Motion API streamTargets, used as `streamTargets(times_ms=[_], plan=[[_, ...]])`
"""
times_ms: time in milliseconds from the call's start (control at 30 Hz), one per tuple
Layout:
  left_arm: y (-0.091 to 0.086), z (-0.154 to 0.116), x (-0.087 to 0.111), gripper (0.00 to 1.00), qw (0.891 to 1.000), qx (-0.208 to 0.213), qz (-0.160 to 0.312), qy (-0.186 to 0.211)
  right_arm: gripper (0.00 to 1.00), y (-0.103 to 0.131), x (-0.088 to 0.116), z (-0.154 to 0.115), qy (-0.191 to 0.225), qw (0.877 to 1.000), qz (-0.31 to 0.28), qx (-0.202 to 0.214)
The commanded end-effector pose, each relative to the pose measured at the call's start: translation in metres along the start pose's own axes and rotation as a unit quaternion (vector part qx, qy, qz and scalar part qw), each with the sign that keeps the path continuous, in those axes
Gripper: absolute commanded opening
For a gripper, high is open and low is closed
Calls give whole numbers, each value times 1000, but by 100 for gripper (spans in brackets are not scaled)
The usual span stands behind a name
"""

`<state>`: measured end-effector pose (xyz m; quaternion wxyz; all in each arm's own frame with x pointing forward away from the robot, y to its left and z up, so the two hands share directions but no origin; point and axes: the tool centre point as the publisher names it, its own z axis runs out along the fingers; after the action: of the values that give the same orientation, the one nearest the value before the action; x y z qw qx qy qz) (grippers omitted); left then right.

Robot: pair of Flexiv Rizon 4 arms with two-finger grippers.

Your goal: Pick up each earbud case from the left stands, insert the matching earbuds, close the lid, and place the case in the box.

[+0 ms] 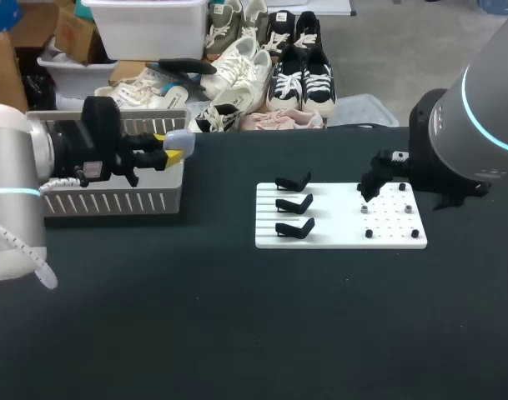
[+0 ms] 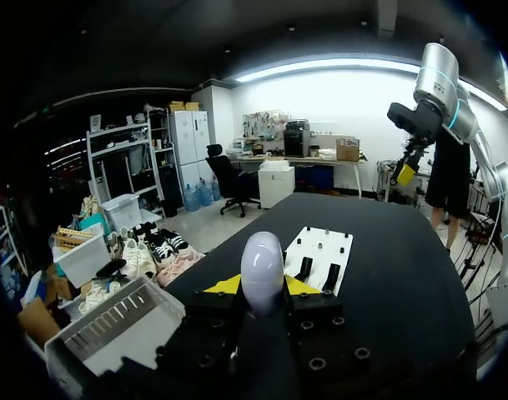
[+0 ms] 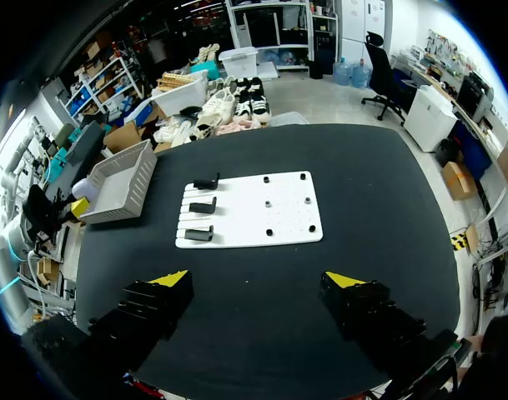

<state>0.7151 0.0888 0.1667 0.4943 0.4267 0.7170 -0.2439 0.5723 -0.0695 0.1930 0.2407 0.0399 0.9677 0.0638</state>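
My left gripper (image 1: 172, 150) is shut on a pale, rounded earbud case (image 1: 178, 139), its lid closed, held just above the right end of the white slatted basket (image 1: 112, 202). In the left wrist view the case (image 2: 262, 262) stands upright between the yellow tips of that gripper (image 2: 262, 287). On the white board (image 1: 341, 240) three black stands (image 1: 294, 204) sit empty. My right gripper (image 3: 260, 279) hangs open high over the table, nothing between its fingers, looking down on the board (image 3: 252, 208).
Several small pegs (image 1: 389, 218) dot the right half of the board. The basket (image 3: 120, 179) sits at the table's far left edge. Dark tabletop (image 1: 237, 317) stretches wide in front of the board.
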Motion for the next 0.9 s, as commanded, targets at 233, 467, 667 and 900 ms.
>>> streamTargets(times_ms=[233, 467, 667, 900], plan=[[56, 22, 18, 0, 990, -132, -33, 38, 100, -1, 3, 0, -5, 1000, 1, -1], [94, 19, 38, 0, 982, -160, -63, 74, 100, -1, 3, 0, -5, 1000, 1, -1], [121, 15, 57, 0, 977, -162, -87, 111, 100, -1, 3, 0, -5, 1000, 1, -1], [130, 21, 65, 0, 976, -132, -103, 139, 100, -1, 3, 0, -5, 1000, 1, -1]])
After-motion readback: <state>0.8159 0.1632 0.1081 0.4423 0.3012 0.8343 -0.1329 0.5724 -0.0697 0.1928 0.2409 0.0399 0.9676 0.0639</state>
